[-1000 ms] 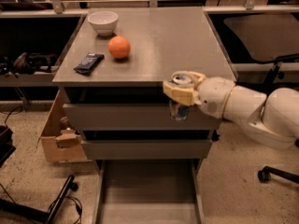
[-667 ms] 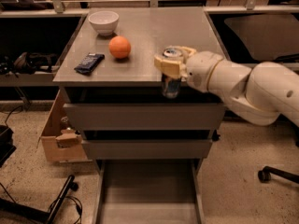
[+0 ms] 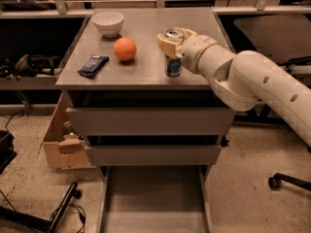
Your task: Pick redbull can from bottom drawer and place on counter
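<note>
From where I stand, the gripper (image 3: 175, 41) is over the counter (image 3: 146, 13), towards its front edge and a little right of the middle. Its tan fingers (image 3: 166, 45) pinch the redbull can (image 3: 173, 67) from both sides just below the silver top. The can is upright, its base right at the grey surface; whether it rests there or hangs a hair above, I cannot tell. The thick white arm (image 3: 252, 86) reaches in from the right side, past the counter's front right corner.

At the back left corner sits a white bowl (image 3: 108, 22), mouth up; from this angle its inside is not plain to me. An orange ball (image 3: 125, 49) lies in front of the bowl, left of the can and apart from it. A dark blue wrapper (image 3: 93, 65) lies flat near the left edge, close to the front left corner.

Below, the two upper drawers (image 3: 148, 122) are pushed in. The bottom drawer (image 3: 150, 198) is pulled out towards me, its flat grey floor in view between low side walls. A cardboard box (image 3: 63, 147) stands on the floor against the cabinet's left side, with brown bits in it that I cannot make out
</note>
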Motion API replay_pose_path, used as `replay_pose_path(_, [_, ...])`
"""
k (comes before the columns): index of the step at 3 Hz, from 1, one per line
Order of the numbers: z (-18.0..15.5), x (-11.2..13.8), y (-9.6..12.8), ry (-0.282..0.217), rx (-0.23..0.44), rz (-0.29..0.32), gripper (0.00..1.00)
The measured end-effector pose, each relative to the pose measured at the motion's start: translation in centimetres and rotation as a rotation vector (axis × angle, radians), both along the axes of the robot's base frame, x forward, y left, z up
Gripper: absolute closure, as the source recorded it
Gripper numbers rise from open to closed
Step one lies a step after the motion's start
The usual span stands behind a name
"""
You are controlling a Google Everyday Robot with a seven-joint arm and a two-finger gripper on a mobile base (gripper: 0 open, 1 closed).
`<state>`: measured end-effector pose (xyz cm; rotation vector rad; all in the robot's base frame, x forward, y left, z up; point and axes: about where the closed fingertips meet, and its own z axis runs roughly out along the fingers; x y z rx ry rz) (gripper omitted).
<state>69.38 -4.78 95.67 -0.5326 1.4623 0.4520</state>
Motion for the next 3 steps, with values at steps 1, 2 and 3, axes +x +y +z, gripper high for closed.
replay_pose_path(1, [-2.3,3.0,-2.5,-0.018,0.018,-0.057,1.00])
replay_pose_path(2, [-3.2,4.0,-3.4,-0.012,0.026,-0.071,1.00])
replay_pose_path(3, [-2.6,4.0,-3.4,-0.012,0.026,-0.071,0.82])
